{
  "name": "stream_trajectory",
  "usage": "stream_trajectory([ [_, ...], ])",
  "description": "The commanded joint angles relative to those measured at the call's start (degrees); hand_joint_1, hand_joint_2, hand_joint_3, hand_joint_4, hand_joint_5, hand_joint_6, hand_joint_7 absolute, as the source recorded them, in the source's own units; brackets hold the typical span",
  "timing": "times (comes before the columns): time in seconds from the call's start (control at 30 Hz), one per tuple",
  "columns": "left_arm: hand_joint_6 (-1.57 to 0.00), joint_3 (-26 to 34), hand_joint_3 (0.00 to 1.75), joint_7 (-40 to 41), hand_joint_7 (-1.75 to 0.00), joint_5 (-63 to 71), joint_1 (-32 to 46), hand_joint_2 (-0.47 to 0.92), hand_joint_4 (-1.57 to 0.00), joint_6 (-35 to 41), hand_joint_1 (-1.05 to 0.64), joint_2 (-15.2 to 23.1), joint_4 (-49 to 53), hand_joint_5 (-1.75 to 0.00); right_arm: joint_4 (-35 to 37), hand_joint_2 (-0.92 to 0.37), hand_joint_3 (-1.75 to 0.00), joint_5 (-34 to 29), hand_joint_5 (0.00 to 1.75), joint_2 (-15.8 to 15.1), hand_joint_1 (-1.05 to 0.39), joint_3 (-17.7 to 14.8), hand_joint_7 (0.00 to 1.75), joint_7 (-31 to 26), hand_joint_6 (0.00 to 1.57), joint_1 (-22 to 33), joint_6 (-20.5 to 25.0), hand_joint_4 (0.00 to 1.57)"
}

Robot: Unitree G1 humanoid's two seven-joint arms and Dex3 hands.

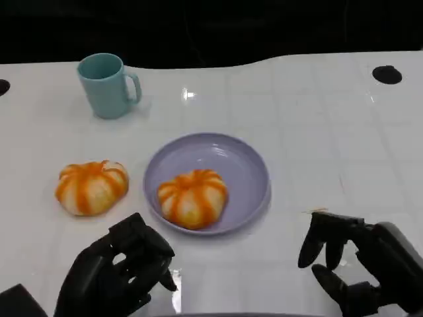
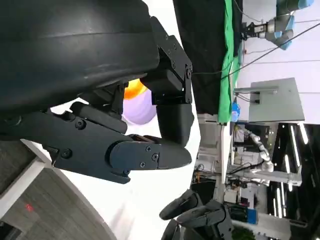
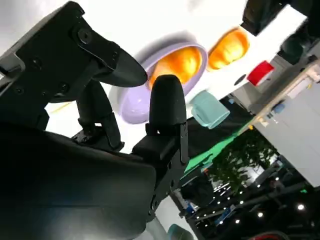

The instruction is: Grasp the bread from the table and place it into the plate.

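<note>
The worktop [image 1: 310, 119] looks white, smooth and glossy with light reflections, the lilac plate [image 1: 254, 175] and the teal mug [image 1: 106, 86] look smooth with a soft shine, and both black hands [image 1: 115, 274] [image 1: 360, 261] look like matt plastic.

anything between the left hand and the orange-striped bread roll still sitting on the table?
Nothing: head view shows bare white table between the left hand and the orange-striped bread roll; the hand holds nothing.
</note>
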Motion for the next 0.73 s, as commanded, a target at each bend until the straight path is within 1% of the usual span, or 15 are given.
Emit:
stream_trajectory([
  [0.03,-0.55,0.6,0.35,0.2,-1.46,-0.4,-0.2,0.92,-0.6,0.1,-0.55,0.7,0.3,-1.75,2.1,-0.26,-1.31,-2.5,1.75,0.0,-0.05,-0.9,1.55,-4.2,0.58,-0.1,-2.2,0.73],
  [0.2,-0.56,0.9,0.34,0.4,-1.46,-0.4,-0.2,0.92,-0.6,0.0,-0.55,0.8,0.4,-1.75,5.4,-0.24,-1.33,-3.6,1.75,-0.1,-0.04,-0.7,1.51,-7.1,0.59,-1.0,-4.8,0.73],
  [0.3,-0.55,1.0,0.33,0.2,-1.46,-0.5,-0.1,0.92,-0.6,-0.1,-0.55,0.8,0.4,-1.75,6.9,-0.23,-1.33,-3.4,1.75,-0.1,-0.03,-0.7,1.44,-8.0,0.63,-1.3,-6.1,0.71],
  [0.4,-0.55,1.1,0.33,0.1,-1.45,-0.7,0.1,0.92,-0.6,-0.2,-0.54,0.8,0.4,-1.75,8.4,-0.23,-1.32,-3.1,1.74,-0.1,-0.04,-0.7,1.41,-8.6,0.65,-1.8,-7.8,0.7],
  [0.6,-0.55,1.3,0.34,-0.3,-1.46,-0.6,0.1,0.92,-0.61,-0.8,-0.54,1.0,0.6,-1.75,10.6,-0.19,-1.33,-3.8,1.66,-0.2,-0.05,-0.8,1.33,-9.9,0.73,-2.6,-10.0,0.76],
  [0.73,-0.55,1.4,0.33,-0.3,-1.46,-0.8,0.2,0.92,-0.61,-0.4,-0.55,1.0,0.5,-1.75,11.1,-0.18,-1.33,-3.7,1.65,-0.1,-0.04,-0.7,1.32,-10.1,0.75,-2.8,-10.5,0.78],
])
